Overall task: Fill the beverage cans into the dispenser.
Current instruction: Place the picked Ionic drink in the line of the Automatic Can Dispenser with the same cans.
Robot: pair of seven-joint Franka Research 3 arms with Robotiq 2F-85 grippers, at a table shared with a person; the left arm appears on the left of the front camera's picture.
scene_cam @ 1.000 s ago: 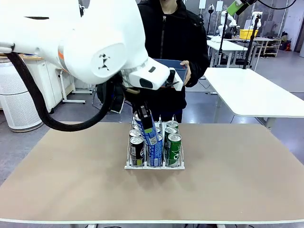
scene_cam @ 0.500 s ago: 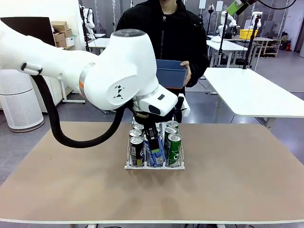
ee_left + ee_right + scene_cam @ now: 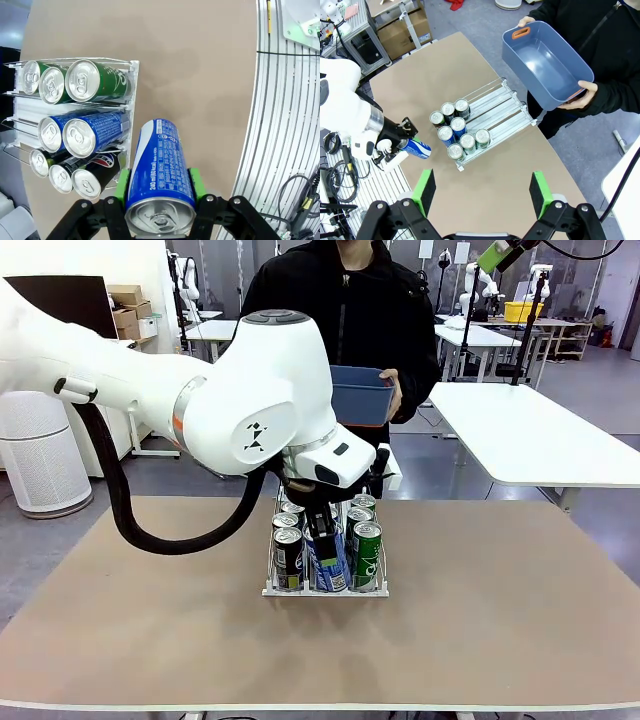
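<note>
In the front view you are watching the left arm swinging lower and nearer over the dispenser (image 3: 325, 585) than it was a second ago: its big white elbow, which was crowding the top left corner, is now sitting over the middle of the worktop (image 3: 480, 630), and the left end effector (image 3: 322, 540) is bringing the blue can (image 3: 327, 562) down from a tilted hang to nearly upright at the front of the middle lane. For the task, that is looking like the last stretch of a placement, though you cannot yet tell whether the can is seated. Behind, the person is holding the blue tub (image 3: 360, 395) at chest height.

In the left wrist view the left end effector (image 3: 159, 186) is clamping its green pads (image 3: 121, 186) on both sides of the blue can (image 3: 160, 172), silver top toward the camera. The dispenser (image 3: 131, 95) is lying just beyond, three green cans (image 3: 97, 80) in one lane, two blue ones in the middle, three black ones (image 3: 65, 172) in the third, so the middle lane is waiting for this one.

In the right wrist view the right end effector (image 3: 482, 192) is hovering high, spread wide and holding nothing, while the dispenser (image 3: 512, 112) and the tub (image 3: 547, 67), which is looking empty, are lying below
</note>
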